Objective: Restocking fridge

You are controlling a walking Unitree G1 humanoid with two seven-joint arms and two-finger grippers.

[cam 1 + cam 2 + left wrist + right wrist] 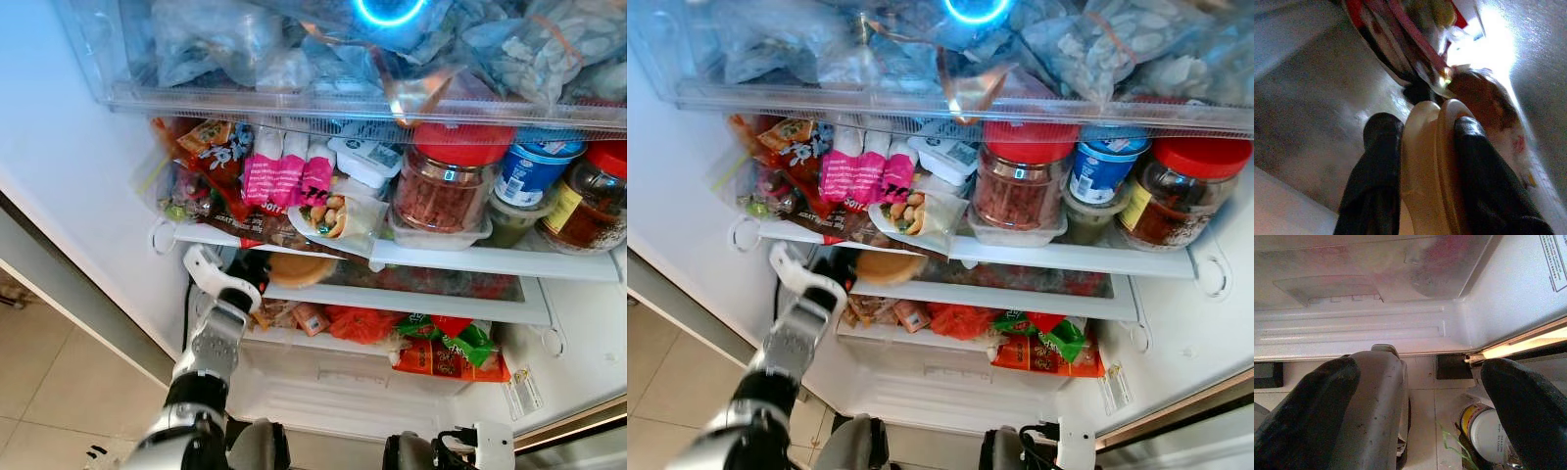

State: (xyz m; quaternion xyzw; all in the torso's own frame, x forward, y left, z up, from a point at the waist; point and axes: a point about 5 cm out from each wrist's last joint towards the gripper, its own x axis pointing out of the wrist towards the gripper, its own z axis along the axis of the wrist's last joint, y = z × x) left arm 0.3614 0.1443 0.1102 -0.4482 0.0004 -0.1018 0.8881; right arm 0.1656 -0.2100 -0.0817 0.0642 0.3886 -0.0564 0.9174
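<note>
The fridge stands open before me. My left gripper (253, 266) reaches into the low compartment under the white middle shelf (431, 257), at its left end. It is shut on a flat, round, tan and cream item (302, 269). In the left wrist view the two black fingers (1382, 147) clamp that disc (1427, 147) edge-on, with red packets just beyond it. My right gripper (1420, 406) hangs low in front of the fridge's bottom, open, nothing between its fingers.
The middle shelf carries pink packets (284, 176), a bagged wrap (333, 215), a red-lidded jar (451, 181) and a blue tub (529, 171). Above it, a clear drawer (294, 49) holds bagged food. Green and red packets (446, 348) lie lower down. A jar (1484, 428) stands in the fridge door's clear shelf.
</note>
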